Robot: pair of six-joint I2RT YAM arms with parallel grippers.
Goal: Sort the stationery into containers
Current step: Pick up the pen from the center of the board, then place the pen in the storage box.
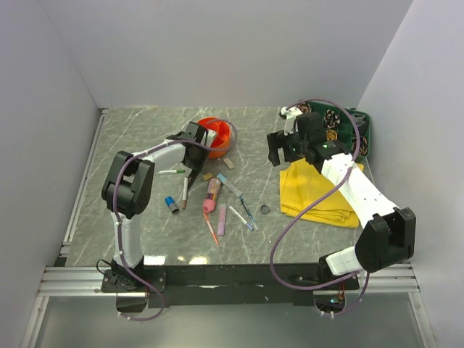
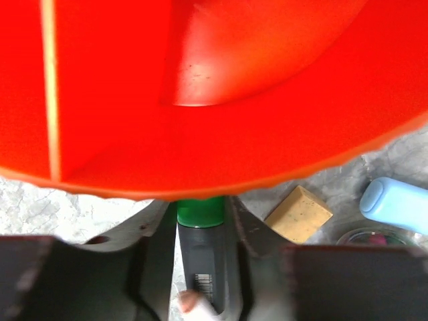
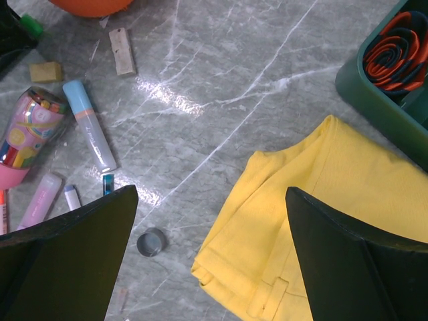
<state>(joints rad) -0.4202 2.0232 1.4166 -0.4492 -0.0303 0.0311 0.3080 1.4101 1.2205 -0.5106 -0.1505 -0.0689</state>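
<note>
The green-capped marker (image 2: 199,241) is pinched in the left gripper (image 2: 200,214), its cap against the orange organiser's (image 2: 200,100) outer wall. Delivery seems under way, and the next move calls for a lift over the rim. Other pens (image 1: 217,203) lie mid-table, while the right gripper (image 3: 210,214) hangs spread over the yellow cloth (image 3: 301,200).

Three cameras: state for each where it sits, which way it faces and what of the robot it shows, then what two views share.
Top external: above and behind the bases, looking down over the table; both arms show whole.
Left wrist: on the left arm, facing the orange organiser close up; left gripper shut on a green-capped marker.
Right wrist: on the right arm, looking down at the yellow cloth; right gripper open, fingers at the bottom edge.
Shared: both wrist views show the tan eraser.
</note>
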